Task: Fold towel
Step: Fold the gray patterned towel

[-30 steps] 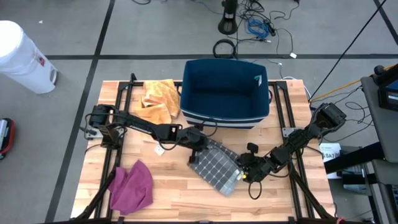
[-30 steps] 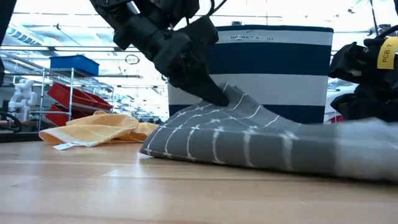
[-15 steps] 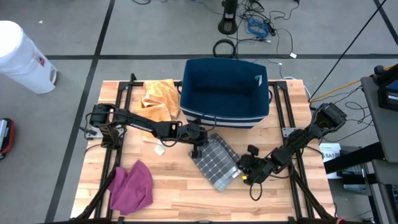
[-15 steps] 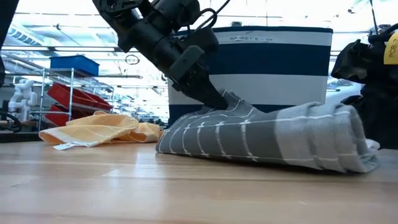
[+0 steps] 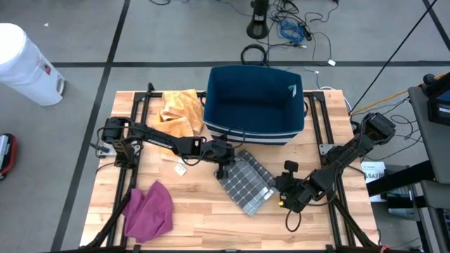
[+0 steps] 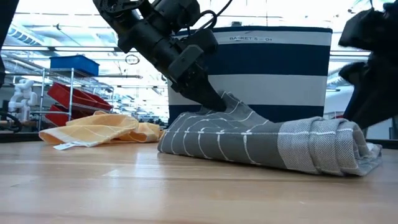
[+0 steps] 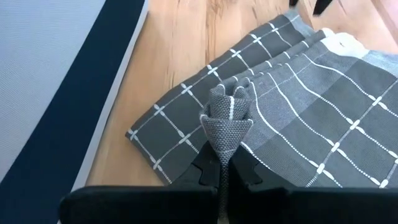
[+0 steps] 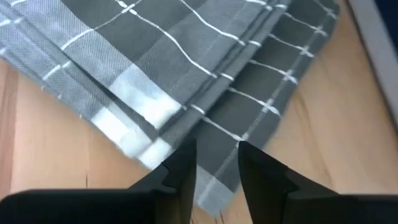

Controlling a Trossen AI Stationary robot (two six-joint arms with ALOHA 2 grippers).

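On the table [image 5: 211, 225], a folded grey towel [image 5: 245, 184].
The left gripper [image 7: 224, 167] pinches the towel; the right gripper [image 8: 216, 163] hovers above it, fingers apart, empty.

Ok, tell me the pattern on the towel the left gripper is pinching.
Grey with a thin white grid; the towel shows it best in the left wrist view.

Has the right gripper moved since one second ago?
Yes. In the low view the right gripper has risen a little, staying over the grey towel's right corner.
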